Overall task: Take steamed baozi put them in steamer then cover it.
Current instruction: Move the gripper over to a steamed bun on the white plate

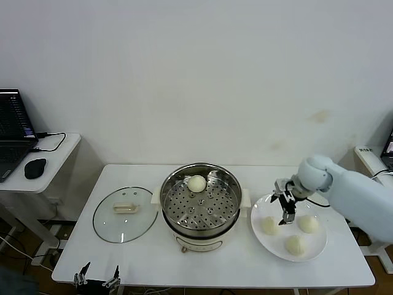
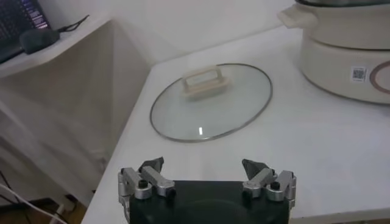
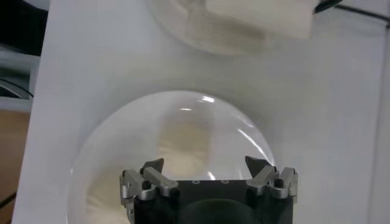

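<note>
The steamer (image 1: 184, 236) stands mid-table with one baozi (image 1: 196, 183) on its perforated tray. Three more baozi (image 1: 269, 225), (image 1: 308, 224), (image 1: 296, 245) lie on a white plate (image 1: 319, 243) to its right. My right gripper (image 1: 287, 216) hangs open and empty just above the plate, between the two far buns. In the right wrist view its fingers (image 3: 204, 163) straddle a blurred bun (image 3: 183, 145). The glass cover (image 1: 124, 213) lies flat on the table left of the steamer, handle up. It also shows in the left wrist view (image 2: 210, 100). My left gripper (image 1: 96, 276) is parked open at the table's front left edge.
A side table (image 1: 58, 153) at the far left holds a laptop (image 1: 12, 132) and a mouse (image 1: 35, 167). The steamer's base (image 2: 347, 52) is to one side of the left gripper (image 2: 203, 165). The table's front edge runs just before the left gripper.
</note>
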`<state>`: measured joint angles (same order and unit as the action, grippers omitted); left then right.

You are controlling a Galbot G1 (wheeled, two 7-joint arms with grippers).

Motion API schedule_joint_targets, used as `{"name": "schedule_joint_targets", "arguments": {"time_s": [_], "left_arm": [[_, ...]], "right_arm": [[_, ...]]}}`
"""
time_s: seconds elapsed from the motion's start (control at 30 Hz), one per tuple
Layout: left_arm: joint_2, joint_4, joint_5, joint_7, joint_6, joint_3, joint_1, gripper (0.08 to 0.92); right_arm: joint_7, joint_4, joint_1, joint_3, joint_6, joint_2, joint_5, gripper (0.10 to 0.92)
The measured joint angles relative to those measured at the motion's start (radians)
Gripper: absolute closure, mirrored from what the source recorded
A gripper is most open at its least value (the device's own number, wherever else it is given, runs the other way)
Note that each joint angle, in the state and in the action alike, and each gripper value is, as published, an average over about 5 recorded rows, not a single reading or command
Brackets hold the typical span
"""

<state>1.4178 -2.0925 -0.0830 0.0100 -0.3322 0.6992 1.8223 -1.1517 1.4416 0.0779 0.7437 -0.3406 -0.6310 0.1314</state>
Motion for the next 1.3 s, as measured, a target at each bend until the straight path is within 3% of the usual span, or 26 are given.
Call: {"name": "schedule_joint_targets", "arguments": {"time_s": [1.3], "left_arm": [[0.001, 0.019, 0.001, -0.001, 0.000, 0.006, -0.001, 0.177]], "right_arm": [[0.056, -0.068, 0.098, -0.053, -0.041, -0.073, 0.065, 0.203]]}}
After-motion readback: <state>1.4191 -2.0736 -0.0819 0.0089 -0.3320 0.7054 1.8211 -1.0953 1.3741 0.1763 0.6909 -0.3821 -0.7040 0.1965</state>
